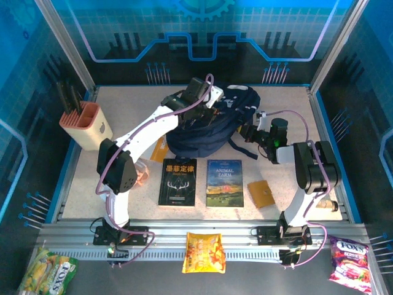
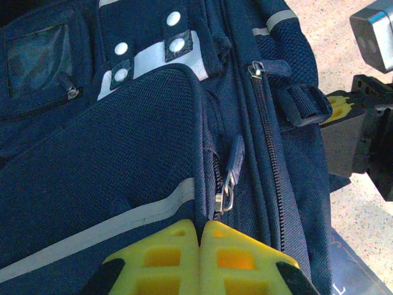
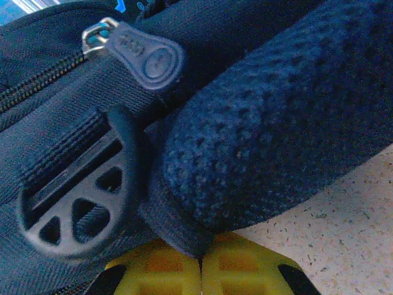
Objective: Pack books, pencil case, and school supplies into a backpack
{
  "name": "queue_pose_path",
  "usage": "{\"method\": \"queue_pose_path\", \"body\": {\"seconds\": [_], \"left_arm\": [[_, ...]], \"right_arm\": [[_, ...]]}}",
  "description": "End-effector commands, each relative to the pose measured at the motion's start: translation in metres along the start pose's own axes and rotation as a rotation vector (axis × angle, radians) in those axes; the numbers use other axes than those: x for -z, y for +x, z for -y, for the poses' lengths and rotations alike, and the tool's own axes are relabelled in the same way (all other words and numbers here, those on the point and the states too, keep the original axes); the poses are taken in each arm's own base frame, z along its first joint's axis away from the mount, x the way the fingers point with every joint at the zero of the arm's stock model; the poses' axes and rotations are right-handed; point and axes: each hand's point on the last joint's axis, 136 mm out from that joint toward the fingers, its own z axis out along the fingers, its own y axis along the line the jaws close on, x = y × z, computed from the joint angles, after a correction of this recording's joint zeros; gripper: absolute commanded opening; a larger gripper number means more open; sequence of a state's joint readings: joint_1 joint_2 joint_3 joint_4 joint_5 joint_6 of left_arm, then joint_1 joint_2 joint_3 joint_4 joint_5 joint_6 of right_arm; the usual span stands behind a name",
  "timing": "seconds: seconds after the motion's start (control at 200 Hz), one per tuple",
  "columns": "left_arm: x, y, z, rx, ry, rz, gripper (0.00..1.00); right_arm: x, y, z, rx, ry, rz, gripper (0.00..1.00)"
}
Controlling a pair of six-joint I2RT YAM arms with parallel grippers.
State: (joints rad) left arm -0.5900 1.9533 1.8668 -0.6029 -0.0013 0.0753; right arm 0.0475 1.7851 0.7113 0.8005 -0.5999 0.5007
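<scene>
Opening stage, likely. Backpack (image 1: pixel 209 130) lies far-centre, zip apparently closed. Left pincer (image 2: pixel 199 243) pressed together just below zipper pull (image 2: pixel 232 163). Right pincer (image 3: pixel 201 265) pinches its 3 o'clock edge. Books (image 1: pixel 178 182) at 6 o'clock. Next: grip pull, draw open.

**Backpack at the back, books laid out in front**

The backpack (image 1: pixel 216 132) lies on the speckled surface (image 1: pixel 288 104), towards the far side. The left gripper (image 1: pixel 198 109) is down on its top and the right gripper (image 1: pixel 249 132) is against its right edge; how their jaws stand cannot be told from above.

Nearer the arms, the black book (image 1: pixel 177 182) and Animal Farm (image 1: pixel 225 182) lie flat side by side, close but apart. The tan square (image 1: pixel 261 194) lies just right of them. A peach holder (image 1: pixel 86 125) with black tools stands at the far left.

A yellow snack bag (image 1: pixel 204 252) rests on the near rail. A green-yellow bag (image 1: pixel 46 270) and a pink bag (image 1: pixel 350 261) lie off the corners.
</scene>
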Motion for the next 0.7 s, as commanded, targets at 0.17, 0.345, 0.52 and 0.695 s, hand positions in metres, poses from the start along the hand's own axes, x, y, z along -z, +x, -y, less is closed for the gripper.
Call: {"method": "queue_pose_path", "body": {"seconds": [0.17,0.345,0.52,0.695], "left_arm": [[0.017,-0.042,0.004,0.073,0.043,0.139,0.00],[-0.003,-0.047,0.000,0.120,0.035,0.133,0.00],[-0.020,-0.048,-0.001,0.150,0.033,0.127,0.00],[-0.029,-0.045,-0.002,0.165,0.034,0.117,0.00]], "right_arm": [[0.014,0.019,-0.044,0.108,-0.027,-0.039,0.03],[0.023,0.037,-0.063,0.145,0.018,-0.069,0.04],[0.032,0.047,-0.066,0.170,0.098,-0.077,0.06],[0.034,0.057,-0.063,0.151,0.174,-0.106,0.09]]}}
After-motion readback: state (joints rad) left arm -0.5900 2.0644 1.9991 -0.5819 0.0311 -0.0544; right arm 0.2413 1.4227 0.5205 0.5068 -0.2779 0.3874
